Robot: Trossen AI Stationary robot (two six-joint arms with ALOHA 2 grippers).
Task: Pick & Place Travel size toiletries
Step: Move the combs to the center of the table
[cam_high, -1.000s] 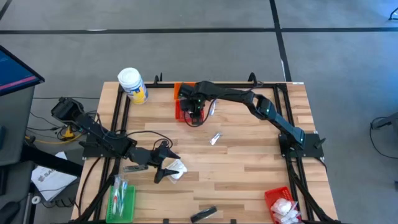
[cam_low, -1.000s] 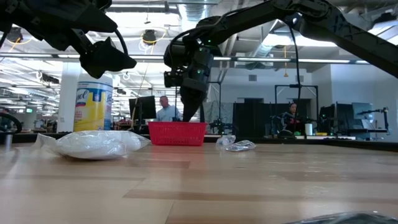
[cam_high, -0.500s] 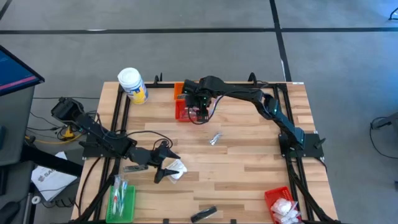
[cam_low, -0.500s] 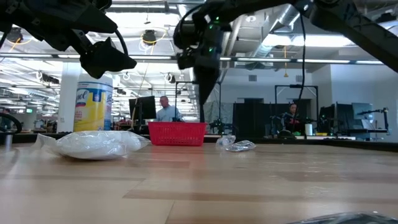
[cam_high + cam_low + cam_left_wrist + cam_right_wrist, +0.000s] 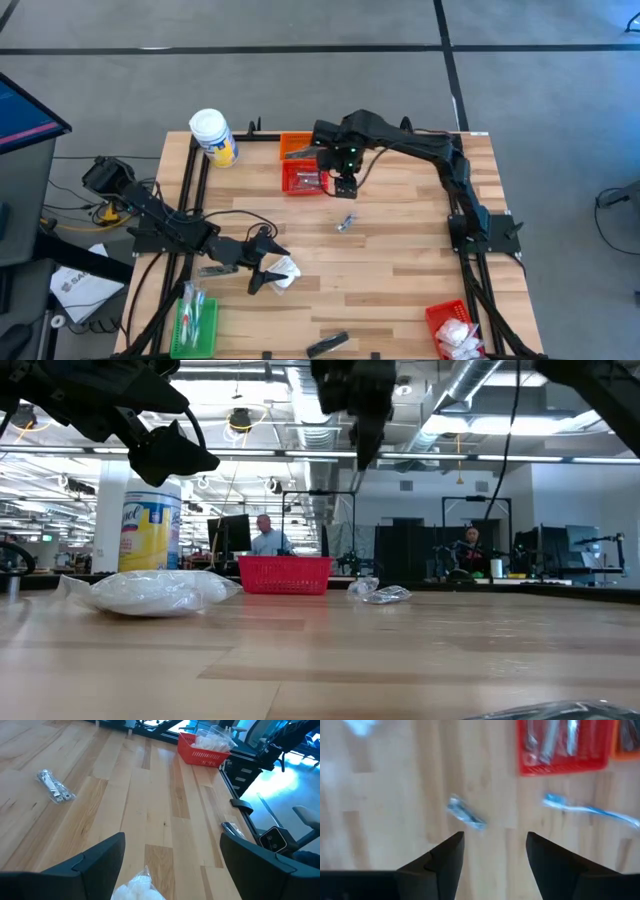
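right end effector lifted clear beside the far red basket, nothing in its fingers

the right end effector [image 5: 345, 187] hangs high over the far middle of the table [image 5: 400, 260], just right of the red basket [image 5: 303, 178], its arm arched in from the right edge and the wrist pointing straight down. its own camera shows the two fingers parted with only bare wood between them, so it is released and carries nothing. that height and downward aim suit a look over the loose pieces below: a metal nail clipper in a clear bag lies on the wood just nearer than it, and a clear stick with a blue end [image 5: 590, 810] lies beside the basket. slim metal tools in clear wrappers already lie inside the red basket, which suggests sorting by kind.

the left end effector [image 5: 268, 270] waits low at the near left, arm stretched along the table, fingers spread wide and empty, poised over a white packet [image 5: 285, 270] that sits just under them. more white packets fill a red basket [image 5: 440, 318] at the near right corner.
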